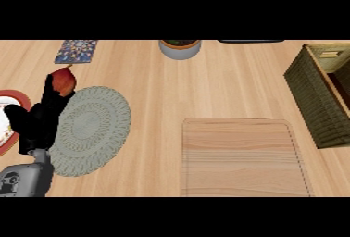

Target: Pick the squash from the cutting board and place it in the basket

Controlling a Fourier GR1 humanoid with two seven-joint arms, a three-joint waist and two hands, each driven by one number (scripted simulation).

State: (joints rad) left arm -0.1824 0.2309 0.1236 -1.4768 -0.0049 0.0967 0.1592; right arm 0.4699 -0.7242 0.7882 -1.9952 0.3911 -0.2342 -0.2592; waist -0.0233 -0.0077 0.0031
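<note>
At the left edge of the pale wooden surface (pixel 157 102), your robot's black left hand (pixel 37 124) stood with its fingers pointing up, partly over a round grey woven mat (pixel 96 125). Held in its fingers you could see a red-orange pointed object (pixel 64 78). I could not tell whether that was the squash. The rectangular light wooden cutting board (pixel 239 157) lay at the near edge, right of middle. The dark green woven basket (pixel 314 102) sat at the right edge, near the board but apart from it.
</note>
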